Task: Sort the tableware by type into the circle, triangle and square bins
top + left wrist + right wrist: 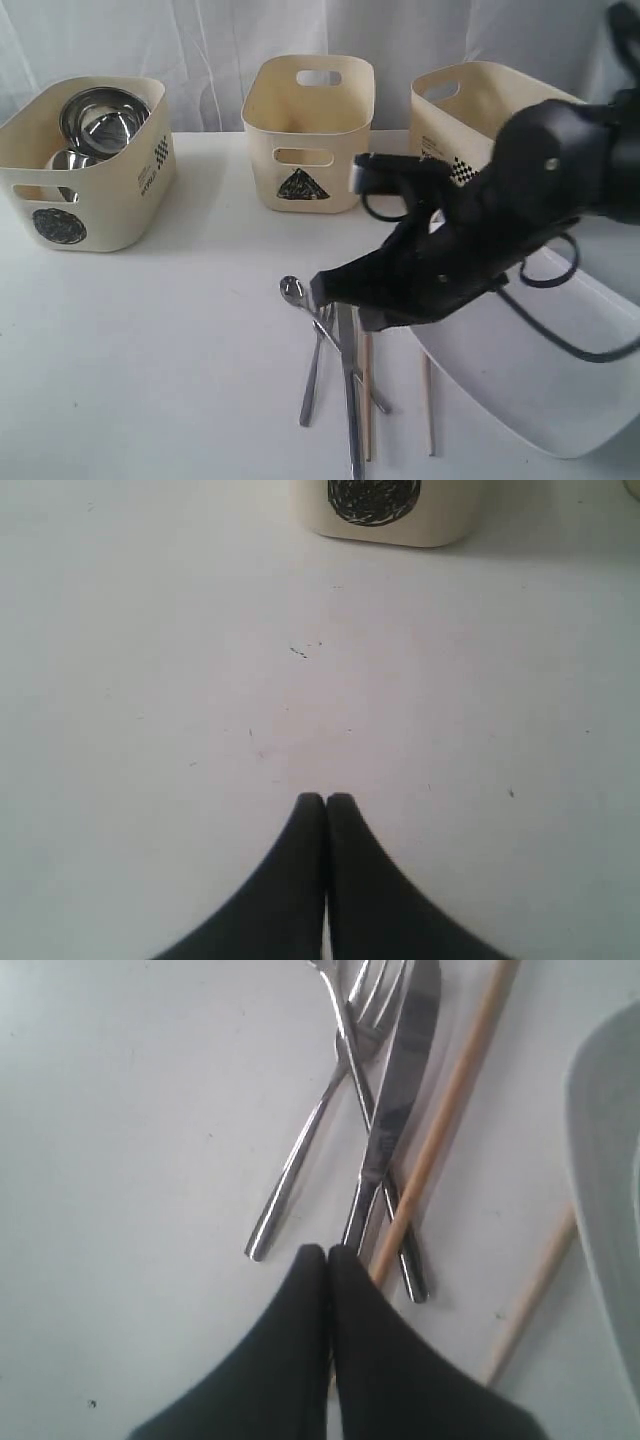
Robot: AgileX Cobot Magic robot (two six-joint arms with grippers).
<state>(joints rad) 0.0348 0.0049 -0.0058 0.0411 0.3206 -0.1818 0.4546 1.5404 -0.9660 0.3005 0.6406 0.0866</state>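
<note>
Knife point(395, 1100), handle end just beside closed empty right fingers point(290, 1360), left fingers point(285, 880) closed

I count three cream bins along the top: the left bin point(110, 205), the middle bin point(262, 120) and the right bin point(440, 125). Two steel pieces show in the left bin: a steel bowl point(100, 115) and a smaller steel vessel point(68, 160). At lower centre there is one spoon point(291, 291), one fork point(312, 385), one knife point(352, 420) and two chopsticks: the nearer chopstick point(367, 400) and the farther chopstick point(428, 405). At lower right there is one white plate point(520, 380).
</note>
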